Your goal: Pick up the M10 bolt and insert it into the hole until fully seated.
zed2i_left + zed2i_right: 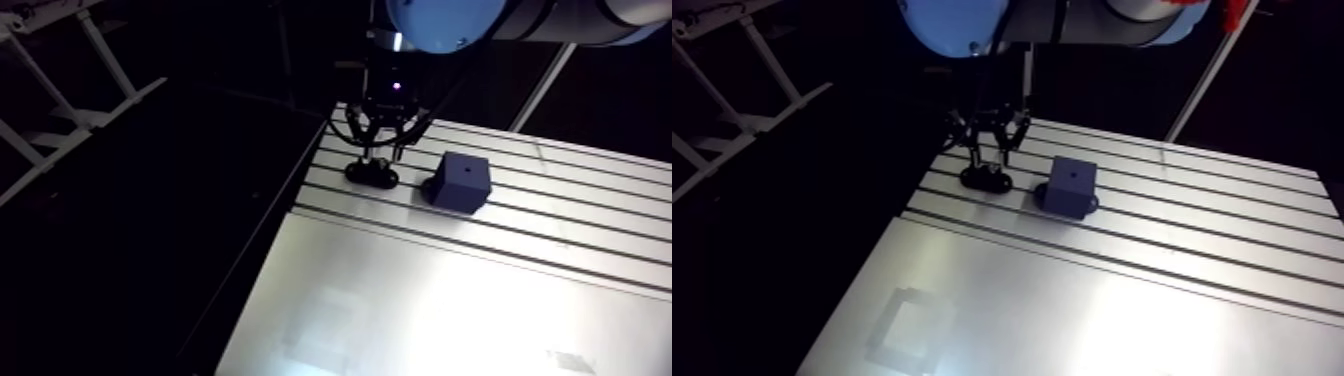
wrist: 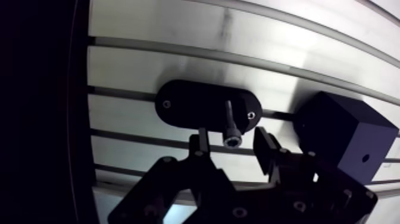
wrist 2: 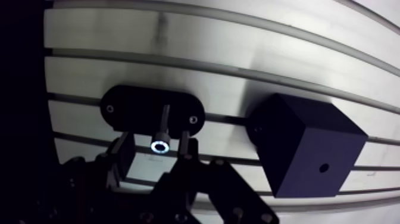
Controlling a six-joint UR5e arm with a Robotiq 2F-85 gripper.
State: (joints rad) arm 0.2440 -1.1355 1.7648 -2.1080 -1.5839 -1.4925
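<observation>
The gripper (image 2: pixel 231 139), fingers (image 2: pixel 199 144) apart, straddles the upright M10 bolt (image 2: pixel 230 117), head up in its oval holder (image 2: pixel 190 104), upper centre of the arm view.

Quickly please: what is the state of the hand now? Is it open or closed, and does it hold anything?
Hand: open and holding nothing. It straddles the head of the bolt without gripping it yet.

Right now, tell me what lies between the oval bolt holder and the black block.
Nothing: the wrist view shows only bare slotted table between the oval holder and the black block.
</observation>
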